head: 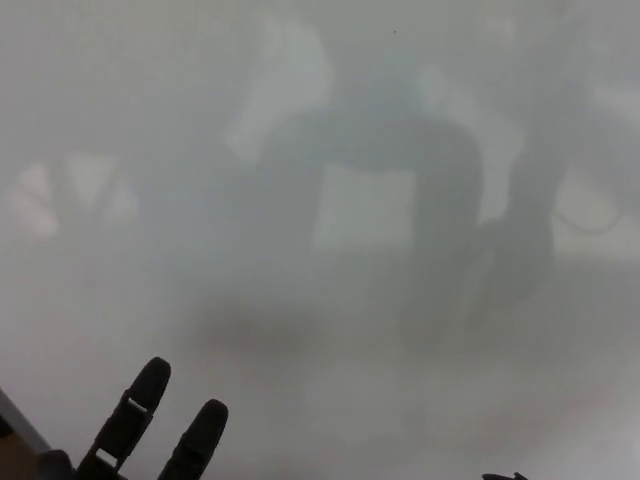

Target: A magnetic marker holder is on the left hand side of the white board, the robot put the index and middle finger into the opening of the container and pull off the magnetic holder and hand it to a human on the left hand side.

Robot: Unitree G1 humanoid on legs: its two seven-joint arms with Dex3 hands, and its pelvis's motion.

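Grey-white gloss: the board [330,100] fills our whole view, its surface showing only dim, blurred reflections of dark shapes around the centre and at 3 o'clock.

Left hand [150,435]: at 7 o'clock, low in the frame. We see two black fingers [130,415] raised and spread apart, pointing up toward 1 o'clock, with nothing between them. It is released and empty. We cannot tell whether the fingertips touch the board or hover just off it.

Right hand [505,476]: only a dark sliver shows at the bottom edge, near 5 o'clock. We cannot tell whether it is released or clenched.

Holder: we cannot find it. Nothing on the board here reads as a container or an opening. By the task it sits on the board's left side, so we judge it lies outside this view, somewhere beyond 9 o'clock.

Corner at 7 o'clock: a dark strip with a brownish patch below it, too little shown to name.

Stage, as we judge it: the reach has begun, nothing grasped yet.

Risk one: we are steering without sight of the target, so the fingers could meet bare board and skid on the gloss.

Risk two: the reflections could be mistaken for real objects.

Risk three: if the fingers enter the opening shallowly, the magnet could hold and the holder slip off them.
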